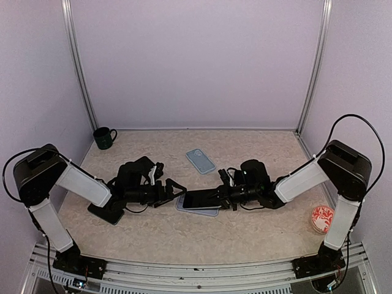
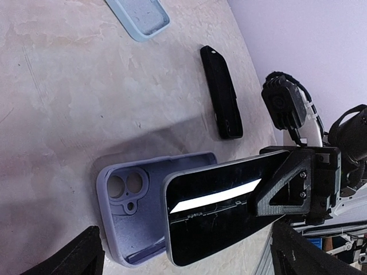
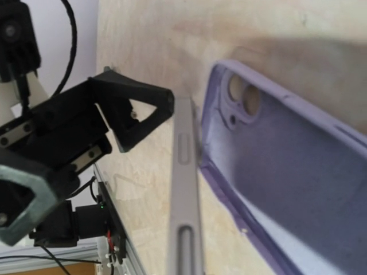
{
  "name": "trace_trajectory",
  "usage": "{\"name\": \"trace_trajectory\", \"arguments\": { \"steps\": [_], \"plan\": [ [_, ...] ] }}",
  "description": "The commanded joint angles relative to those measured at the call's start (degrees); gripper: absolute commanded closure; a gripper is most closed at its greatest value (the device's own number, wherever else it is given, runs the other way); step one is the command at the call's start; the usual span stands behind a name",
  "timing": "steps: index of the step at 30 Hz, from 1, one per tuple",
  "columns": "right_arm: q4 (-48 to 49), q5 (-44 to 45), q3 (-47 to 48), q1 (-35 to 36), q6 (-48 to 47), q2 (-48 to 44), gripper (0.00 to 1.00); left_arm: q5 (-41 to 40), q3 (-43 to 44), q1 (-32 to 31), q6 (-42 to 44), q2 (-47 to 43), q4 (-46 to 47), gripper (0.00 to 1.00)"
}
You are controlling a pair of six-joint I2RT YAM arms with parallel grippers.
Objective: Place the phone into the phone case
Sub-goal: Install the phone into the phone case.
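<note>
- The left gripper (image 1: 173,195) hovers just left of the case, jaws spread wide, holding nothing.
- The lilac phone case (image 2: 123,212) lies open side up on the table (image 1: 153,233), with its camera cut-outs toward the left arm. It looks soft and rubbery. I reckon the walls will flex, and so light a shell will skid unless something pins it.
- The phone (image 2: 212,215) hangs tilted over the case, screen showing, one long edge low by the case's wall. Whether the two touch I cannot tell.
- It looks a stiff, slick slab with a breakable glass face. To my eye it wants even pressure near the edges, not a hard push on the screen's middle.
- The right gripper (image 1: 225,195) is clamped on the phone's right end, pinching face and back. So short a hold could let the phone pivot when it is pressed down.
</note>
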Motion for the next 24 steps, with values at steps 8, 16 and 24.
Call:
{"name": "trace_trajectory", "arguments": {
  "steps": [8, 16, 24],
  "plan": [
    [2.74, -0.7, 2.2, -0.28, -0.75, 1.76, 1.0, 1.18, 0.65, -0.09, -1.14, 3.03, 4.38, 0.01],
    [3.54, -0.87, 2.43, -0.71, -0.47, 2.61, 1.0, 1.29, 1.15, -0.48, -1.21, 4.21, 4.78, 0.01],
    [3.96, -1.14, 2.65, -1.19, -0.47, 3.1, 1.0, 1.32, 1.66, -0.71, -1.48, 5.11, 5.11, 0.01]
  ]
}}
